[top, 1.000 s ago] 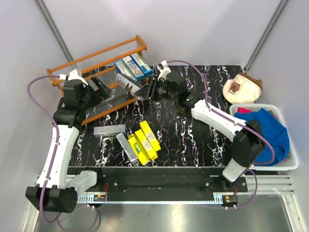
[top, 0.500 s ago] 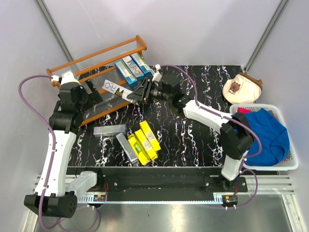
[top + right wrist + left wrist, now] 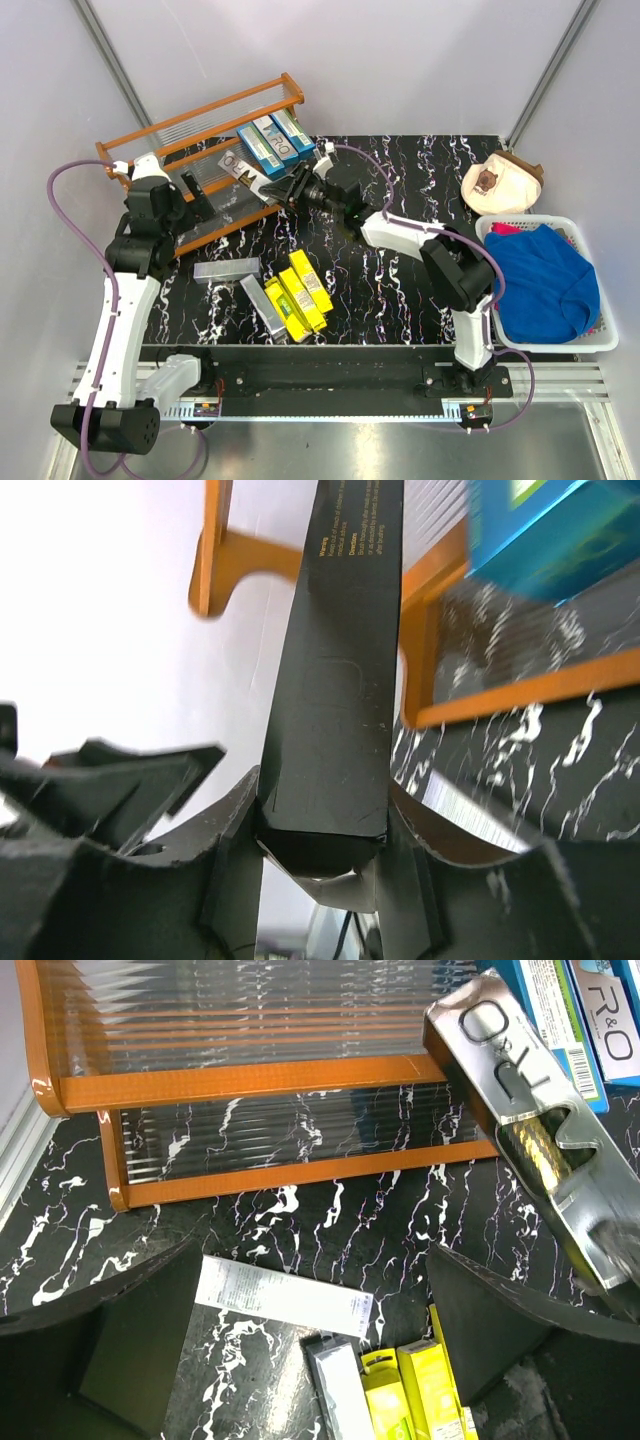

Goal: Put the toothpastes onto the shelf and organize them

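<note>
You're facing a black, white-veined table [image 3: 400,290], boxed in by pale grey walls [image 3: 400,60] far, left and right. A metal rail [image 3: 340,409] runs along its near edge.

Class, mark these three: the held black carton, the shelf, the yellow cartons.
black carton [image 3: 335,680]: right wrist view, on its dark side face.
shelf [image 3: 240,1078]: left wrist view, on an orange rail.
yellow cartons [image 3: 297,297]: top view, on the middle carton.

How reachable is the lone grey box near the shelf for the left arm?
Probably yes: the left claw is open and empty, and the grey box lies uncovered right before it.
</note>
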{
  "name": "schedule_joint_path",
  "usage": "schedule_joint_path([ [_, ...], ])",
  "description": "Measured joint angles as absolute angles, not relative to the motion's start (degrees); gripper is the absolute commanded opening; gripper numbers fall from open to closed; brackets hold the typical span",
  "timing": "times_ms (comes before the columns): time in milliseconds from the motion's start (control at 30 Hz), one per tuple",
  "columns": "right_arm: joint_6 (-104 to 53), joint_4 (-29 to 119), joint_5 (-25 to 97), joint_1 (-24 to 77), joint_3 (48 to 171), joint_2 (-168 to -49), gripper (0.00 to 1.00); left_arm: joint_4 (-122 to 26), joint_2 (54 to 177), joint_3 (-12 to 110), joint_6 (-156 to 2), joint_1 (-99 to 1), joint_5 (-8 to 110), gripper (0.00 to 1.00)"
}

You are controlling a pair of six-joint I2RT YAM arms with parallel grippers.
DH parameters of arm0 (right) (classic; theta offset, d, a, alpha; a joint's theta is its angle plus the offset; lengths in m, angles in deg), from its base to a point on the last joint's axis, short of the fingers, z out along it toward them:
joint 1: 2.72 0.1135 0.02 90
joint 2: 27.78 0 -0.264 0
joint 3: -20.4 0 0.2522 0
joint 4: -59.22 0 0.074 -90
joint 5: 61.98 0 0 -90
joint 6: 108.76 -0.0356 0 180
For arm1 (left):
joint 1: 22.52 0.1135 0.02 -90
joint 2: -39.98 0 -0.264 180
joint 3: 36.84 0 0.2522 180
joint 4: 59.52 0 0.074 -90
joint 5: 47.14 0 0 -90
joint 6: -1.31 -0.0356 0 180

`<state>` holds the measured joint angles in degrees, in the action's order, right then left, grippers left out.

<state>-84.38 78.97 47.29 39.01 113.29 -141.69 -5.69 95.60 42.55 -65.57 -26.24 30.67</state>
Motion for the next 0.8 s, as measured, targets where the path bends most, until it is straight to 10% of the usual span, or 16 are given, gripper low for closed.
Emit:
schedule_joint_path([
  [800, -92.9, 85.5, 30.5, 41.8, 124.1, -156.6, 0.31, -6.8, 92.1, 39.1, -68.2, -26.2, 31.3, 0.99],
])
